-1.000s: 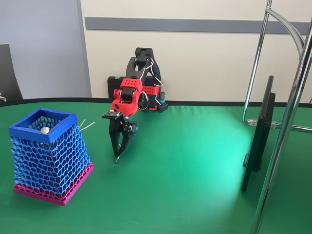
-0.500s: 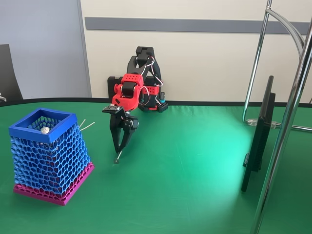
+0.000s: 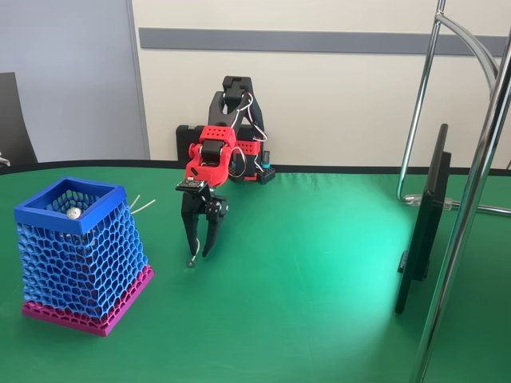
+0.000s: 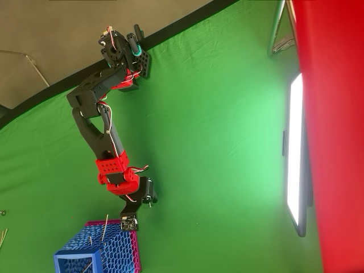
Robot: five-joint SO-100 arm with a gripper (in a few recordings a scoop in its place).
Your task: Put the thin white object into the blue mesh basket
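Fixed view, left to right. The blue mesh basket [image 3: 78, 254] stood at the left of the green worktop [image 3: 319, 303], square rim up, magenta base on the cloth. A small silvery ball [image 3: 73, 213] sat inside it near the rim. Two plain white sticks [image 3: 140, 206] showed just behind the basket's right rim corner; whether they lay on the cloth or leaned on the basket could not be told.

To the right of the basket, the red and black arm reached down and forward from its base at the worktop's rear edge. The gripper [image 3: 200, 254] pointed down, its fingers [image 3: 210, 236] parted in a narrow V, tips close above the cloth. The thin white object [image 3: 192, 259] was at the tip of the left finger, small and hard to resolve; its dark end sat at or just above the cloth. The right finger stood clear of it. It was outside the basket, near the basket's right side but apart from it.

Further right, a monitor [image 3: 423, 223] stood edge-on beside a chrome stand [image 3: 471, 199].

Overhead view: the basket [image 4: 99, 253] sat at the lower edge, with the arm's wrist just above its magenta rim side. White sticks [image 4: 104, 227] lay over the basket's mesh.
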